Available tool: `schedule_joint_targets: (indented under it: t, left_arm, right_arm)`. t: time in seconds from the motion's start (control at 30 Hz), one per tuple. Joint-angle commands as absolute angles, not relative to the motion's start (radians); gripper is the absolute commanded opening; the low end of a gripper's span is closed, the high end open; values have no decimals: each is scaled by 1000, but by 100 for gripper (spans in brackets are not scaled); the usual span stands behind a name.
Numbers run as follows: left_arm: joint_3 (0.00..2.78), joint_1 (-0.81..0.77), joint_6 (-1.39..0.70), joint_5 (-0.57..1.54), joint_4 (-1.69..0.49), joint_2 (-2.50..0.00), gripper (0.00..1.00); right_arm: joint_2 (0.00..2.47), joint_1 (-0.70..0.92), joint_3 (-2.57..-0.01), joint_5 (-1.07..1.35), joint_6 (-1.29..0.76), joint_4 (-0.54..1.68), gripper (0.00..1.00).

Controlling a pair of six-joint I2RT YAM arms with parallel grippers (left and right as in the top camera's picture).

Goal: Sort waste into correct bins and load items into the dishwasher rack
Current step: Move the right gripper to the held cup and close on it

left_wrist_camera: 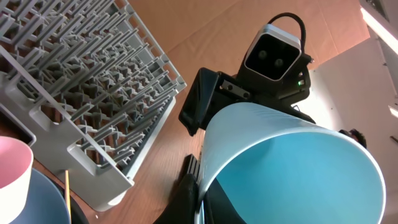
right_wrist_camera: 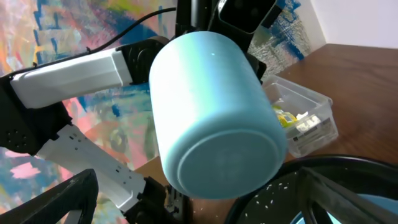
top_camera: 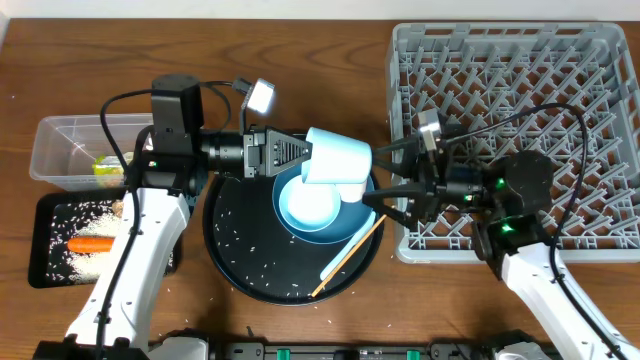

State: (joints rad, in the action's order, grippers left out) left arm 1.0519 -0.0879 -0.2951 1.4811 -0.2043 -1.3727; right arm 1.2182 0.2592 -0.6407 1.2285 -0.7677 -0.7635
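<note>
chopsticks (top_camera: 360,238): lie slantwise across the near-right part of the round dark tray (top_camera: 225,235), their far end reaching past its rim.
slim white utensil (top_camera: 333,264): lies just beside the chopsticks, at the same slant, inside the tray.
rice grains (top_camera: 250,252): scattered thinly over the round dark tray's floor, and much thicker in the shallow black tray.
shallow black tray (top_camera: 36,245): at the near left of the table (top_camera: 300,60), partly under the left arm.
carrot (top_camera: 90,243): lies flat on the rice in the shallow black tray.
pale-blue bowl (top_camera: 310,208): sits upright in the middle of the round dark tray, directly under the lifted cup.
pink cup (left_wrist_camera: 13,171): stands mouth up; the left wrist view shows only its edge, next to a pale-blue rim.
light-blue cup (top_camera: 338,158): off the table and tipped on its side above the bowl's far edge, mouth toward the left arm, base toward the right arm.
left gripper (top_camera: 308,152): clamped tight on the light-blue cup's rim, carrying it.
right gripper (top_camera: 380,176): fingers (right_wrist_camera: 59,196) spread wide and empty, facing the cup's base, just beside it, apparently without touching.
clear tub (top_camera: 50,160): far left, just behind the shallow black tray.
yellow-green wrapper (top_camera: 105,166): lies inside the clear tub, at its right end.
dishwasher rack (top_camera: 520,90): fills the far right of the table, pegs upright, the right arm reaching out over its near-left corner.
</note>
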Motion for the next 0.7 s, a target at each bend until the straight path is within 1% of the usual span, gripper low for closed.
schedule_joint_targets:
  t: [0.0,0.17,0.47,0.67]
  left_arm:
    - [1066,-87,-301,1481,-200,-1367,6]
    - [1066,-87,-301,1484,-200,-1367,6]
    - [1064,-87,-301,1485,-204,-1367,6]
    - [1064,-86,-300,1484,-207,-1367,6]
  right_arm:
    - [1218,289,-657,1184,-712,-768,95]
    - [1225,303,-657,1174,-664,-798,95]
    - [1269,327,-657,1130,-664,-876,91]
    - [1337,350,-657,1110,-664,-949,91]
